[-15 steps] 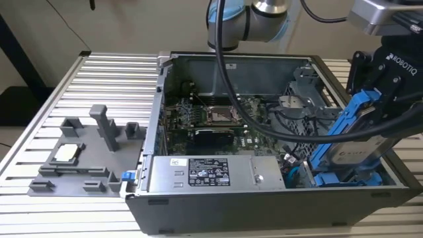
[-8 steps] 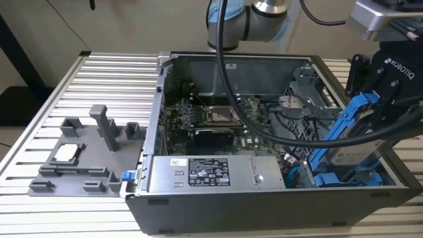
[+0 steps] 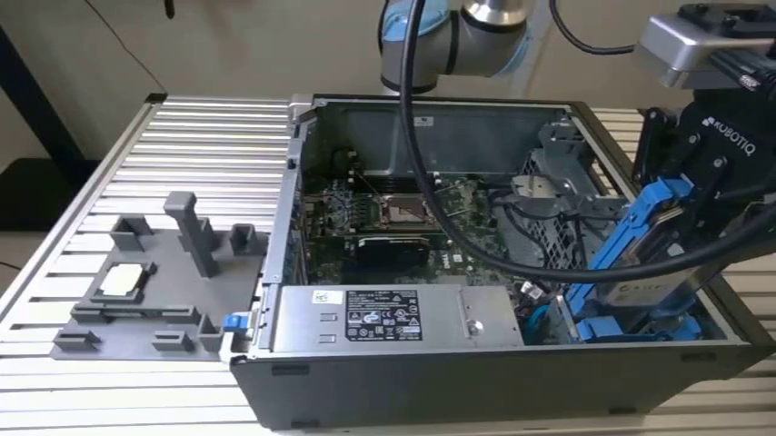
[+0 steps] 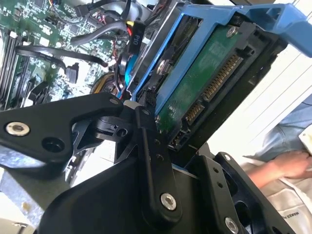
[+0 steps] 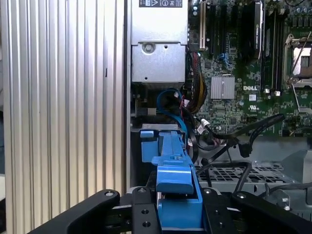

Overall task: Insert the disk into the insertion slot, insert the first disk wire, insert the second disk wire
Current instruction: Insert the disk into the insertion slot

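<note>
My gripper (image 3: 693, 213) is shut on the disk (image 3: 633, 243), a grey drive in a bright blue carrier frame. It holds the disk tilted, on edge, above the right end of the open computer case. In the second wrist view the disk's green circuit board (image 4: 202, 85) and connectors face the camera between the black fingers (image 4: 148, 131). In the first wrist view the blue carrier (image 5: 174, 168) sits between the two fingers (image 5: 142, 210), left of the perforated grey metal. The cage with the insertion slot (image 3: 561, 238) lies just below the disk. Loose black cables (image 5: 229, 142) run beside the cage.
A silver power supply box (image 3: 376, 318) stands along the case's near wall. The motherboard (image 3: 388, 218) fills the case floor. Another blue-fronted unit (image 3: 642, 329) sits low in the cage. A grey fixture (image 3: 158, 272) rests on the ribbed table. A person's hand (image 4: 287, 163) is nearby.
</note>
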You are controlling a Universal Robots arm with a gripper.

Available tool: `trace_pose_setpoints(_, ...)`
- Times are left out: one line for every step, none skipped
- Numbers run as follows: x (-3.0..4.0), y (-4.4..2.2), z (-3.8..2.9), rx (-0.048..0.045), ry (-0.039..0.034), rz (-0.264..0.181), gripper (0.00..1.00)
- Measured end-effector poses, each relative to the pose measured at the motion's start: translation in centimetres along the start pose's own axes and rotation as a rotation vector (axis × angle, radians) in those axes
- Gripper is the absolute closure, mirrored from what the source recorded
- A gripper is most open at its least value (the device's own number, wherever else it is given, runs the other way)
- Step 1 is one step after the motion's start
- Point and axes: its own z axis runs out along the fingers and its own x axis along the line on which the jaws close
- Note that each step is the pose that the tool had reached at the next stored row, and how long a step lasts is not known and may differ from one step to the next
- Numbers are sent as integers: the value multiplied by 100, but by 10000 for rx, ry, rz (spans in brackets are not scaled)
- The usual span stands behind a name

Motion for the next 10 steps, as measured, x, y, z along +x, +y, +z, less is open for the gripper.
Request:
trace_pose_setpoints(0,-1,12,-2,-11,9,67)
trace_pose_setpoints(-1,-2,23,-4,-17,22,67)
trace_pose_setpoints(-1,-2,34,-7,-20,37,67)
trace_pose_setpoints(-1,-2,47,-9,-24,48,67)
trace_pose_setpoints(-2,-2,59,-11,-27,56,67)
trace_pose_setpoints(-2,-2,74,-11,-31,63,67)
trace_pose_setpoints(-2,-3,88,-12,-32,68,67)
trace_pose_setpoints(-3,-3,104,-12,-37,71,67)
trace_pose_setpoints(-3,-3,121,-12,-40,74,67)
trace_pose_setpoints(-4,-4,139,-12,-44,76,67)
